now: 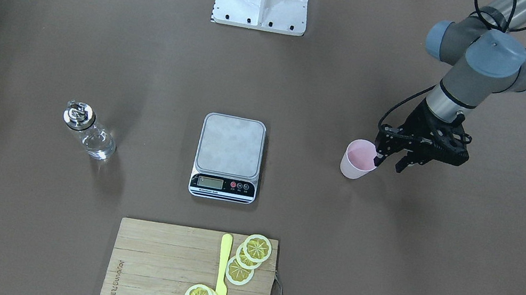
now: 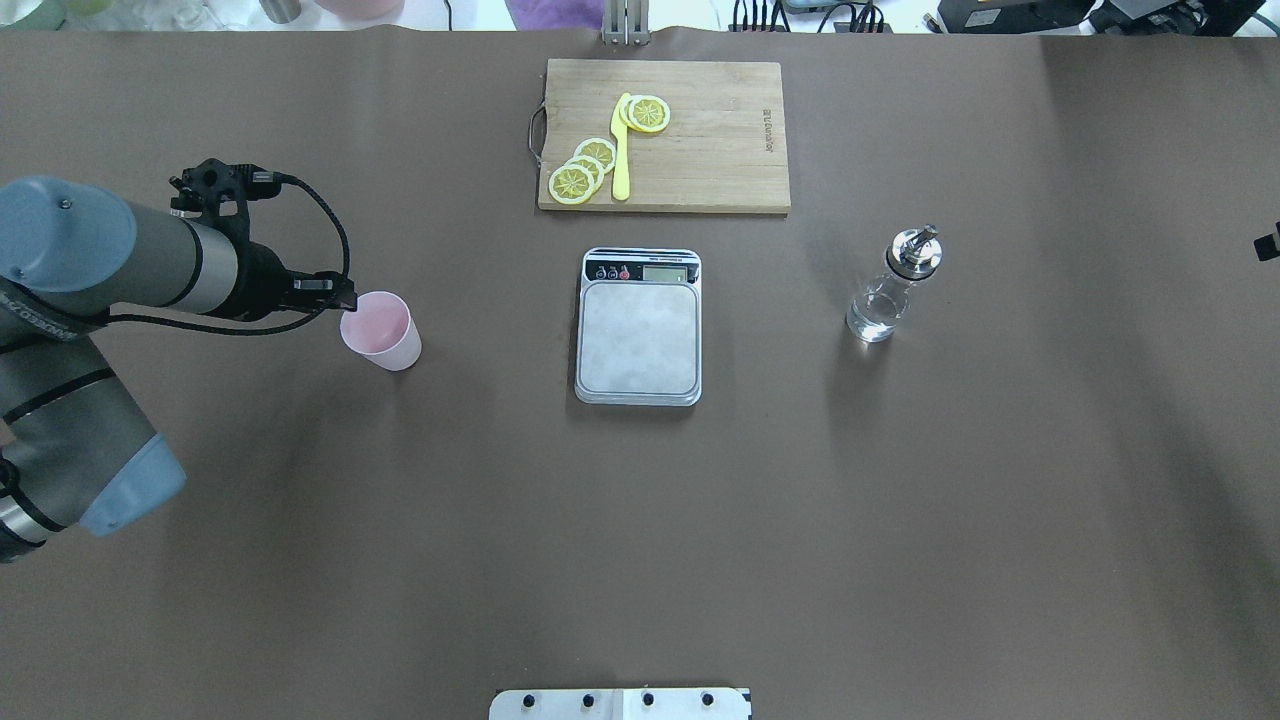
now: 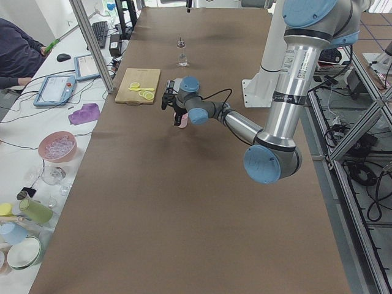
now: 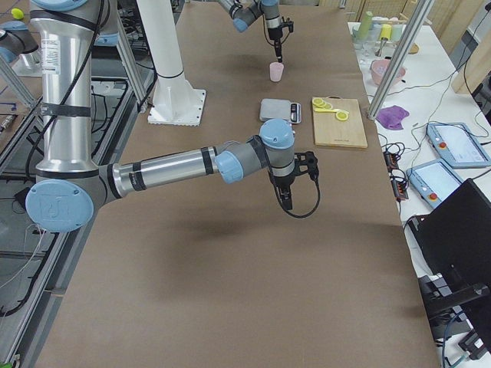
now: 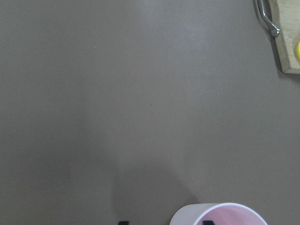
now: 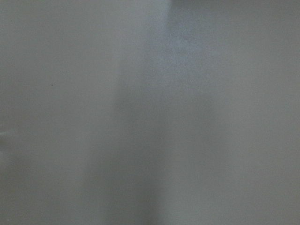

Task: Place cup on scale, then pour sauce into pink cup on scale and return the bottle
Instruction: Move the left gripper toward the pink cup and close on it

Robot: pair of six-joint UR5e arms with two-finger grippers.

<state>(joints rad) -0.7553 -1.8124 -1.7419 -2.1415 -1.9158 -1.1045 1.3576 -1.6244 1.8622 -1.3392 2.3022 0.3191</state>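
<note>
Front view: left gripper (image 1: 390,162) is at the cup (image 1: 357,161), which stands upright on the table (image 1: 47,23), well apart from the scale (image 1: 230,147). Fingers (image 1: 378,160) are spread across the cup wall, one apparently inside the rim and one outside. Nothing is clamped. Bottle (image 1: 89,133) stands upright on the scale's other side.

Overhead: same layout. Scale platform is bare. The wrist hides the fingertips. Board (image 2: 700,150) with lemon slices lies beyond the scale, out of the carry path.

Left side view: the gripper is over the cup; the fingertips are too small to read.

Right side view: right gripper (image 4: 286,201) hangs pointing down over bare table. Can't tell its finger state.

Left wrist: cup rim is at the bottom edge, with a dark tip on either side of the wall and a gap at both.

Right wrist: table only.

Step, as I judge it: closing on the cup, before the first placement.

Risks:
- A one-wall pinch on a light cup could dent it or let it swing.
- If the outer finger touches first, it shoves or tips the cup.
- A tilted carry could land it off-centre on the scale.
</note>
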